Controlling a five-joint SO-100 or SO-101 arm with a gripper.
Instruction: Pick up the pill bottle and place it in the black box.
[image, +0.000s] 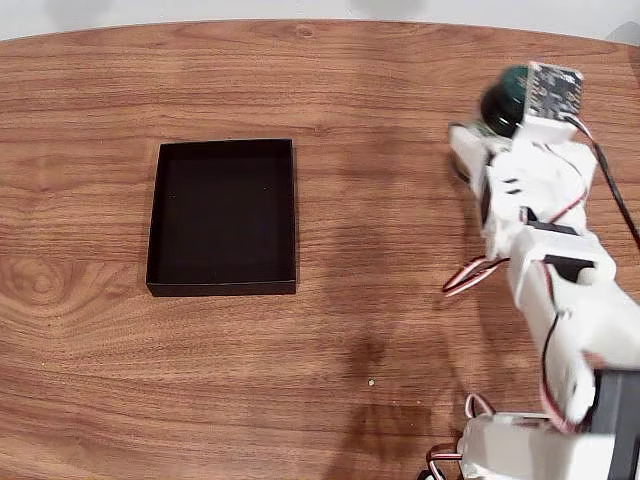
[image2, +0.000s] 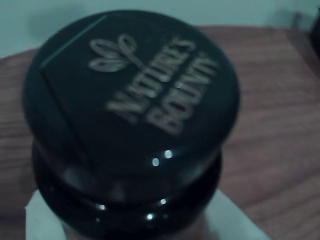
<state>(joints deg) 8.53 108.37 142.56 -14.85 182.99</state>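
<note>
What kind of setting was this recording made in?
Probably a home or hobby tabletop setup rather than a factory: a brown wood-grain table, a white plastic robot arm with loose red-and-white wires, a shallow matte black box, and a dark, green-capped pill bottle.

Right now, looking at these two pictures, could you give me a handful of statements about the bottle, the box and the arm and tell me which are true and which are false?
1. The black box has nothing in it. True.
2. The pill bottle sits inside the box. False: it is at the arm's tip, far to the right of the box in the fixed view.
3. The cap reads "Nature's Bounty". True.
4. The table is white plastic. False: it is wood-grain brown.
5. The box lies to the right of the arm in the fixed view. False: it lies to the left.
</note>
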